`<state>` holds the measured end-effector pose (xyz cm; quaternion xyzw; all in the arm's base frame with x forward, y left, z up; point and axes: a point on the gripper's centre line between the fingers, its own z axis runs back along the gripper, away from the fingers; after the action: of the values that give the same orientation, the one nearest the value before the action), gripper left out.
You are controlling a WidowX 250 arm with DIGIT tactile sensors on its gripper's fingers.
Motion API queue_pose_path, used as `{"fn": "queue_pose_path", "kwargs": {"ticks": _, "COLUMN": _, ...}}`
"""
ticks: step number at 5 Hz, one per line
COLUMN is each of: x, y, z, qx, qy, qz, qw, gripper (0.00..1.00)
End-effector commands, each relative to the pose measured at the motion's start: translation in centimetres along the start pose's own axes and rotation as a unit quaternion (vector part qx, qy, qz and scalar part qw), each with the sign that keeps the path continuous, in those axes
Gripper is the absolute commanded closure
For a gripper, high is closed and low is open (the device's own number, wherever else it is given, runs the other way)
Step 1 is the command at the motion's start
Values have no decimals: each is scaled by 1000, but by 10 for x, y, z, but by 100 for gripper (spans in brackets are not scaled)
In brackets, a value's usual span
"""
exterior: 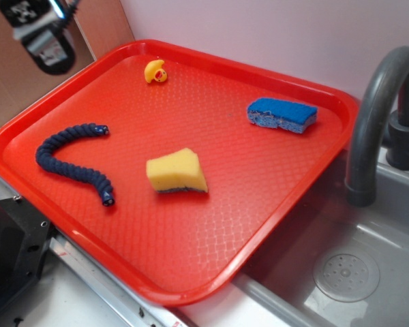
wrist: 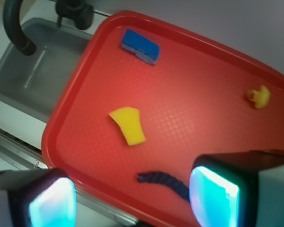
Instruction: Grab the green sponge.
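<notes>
The green sponge (exterior: 176, 171) is a yellow foam wedge with a thin dark layer along its bottom edge, lying near the middle of the red tray (exterior: 279, 204). In the wrist view the green sponge (wrist: 128, 125) lies well ahead of the fingers. My gripper (exterior: 44, 30) hangs high above the tray's left side, far from the sponge. From the wrist the gripper (wrist: 132, 201) stands open, its two glowing pads wide apart with nothing between them.
A dark blue rope toy (exterior: 71, 155) curves on the tray's left side. A blue sponge (exterior: 281, 114) lies at the back right and a yellow rubber duck (exterior: 155, 71) at the back. A grey sink (exterior: 347, 272) with a dark faucet (exterior: 378, 116) sits to the right.
</notes>
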<state>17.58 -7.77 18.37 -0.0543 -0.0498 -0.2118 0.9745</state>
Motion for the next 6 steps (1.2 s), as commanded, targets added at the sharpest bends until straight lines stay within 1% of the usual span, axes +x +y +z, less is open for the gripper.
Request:
{"fn": "queue_pose_path", "kwargs": {"ticks": 1, "x": 16, "y": 2, "z": -48, "qx": -21, "qy": 27, "qz": -9, "qw": 999, "gripper": 0}}
{"fn": "queue_pose_path", "kwargs": {"ticks": 2, "x": 15, "y": 13, "z": -70, "qx": -17, "qy": 50, "qz": -10, "qw": 999, "gripper": 0}}
{"fn": "queue_pose_path", "kwargs": {"ticks": 3, "x": 17, "y": 14, "z": -100, "qx": -17, "qy": 73, "qz": -19, "qw": 997, "gripper": 0}}
{"fn": "queue_pose_path", "kwargs": {"ticks": 4, "x": 18, "y": 10, "z": -118, "qx": -23, "qy": 100, "qz": -48, "qw": 994, "gripper": 0}}
{"fn": "queue_pose_path", "kwargs": {"ticks": 5, "x": 14, "y": 2, "z": -137, "qx": -50, "qy": 121, "qz": -76, "qw": 988, "gripper": 0}}
{"fn": "queue_pose_path", "kwargs": {"ticks": 6, "x": 6, "y": 3, "z": -150, "qx": -40, "qy": 144, "qz": -78, "qw": 986, "gripper": 0}}
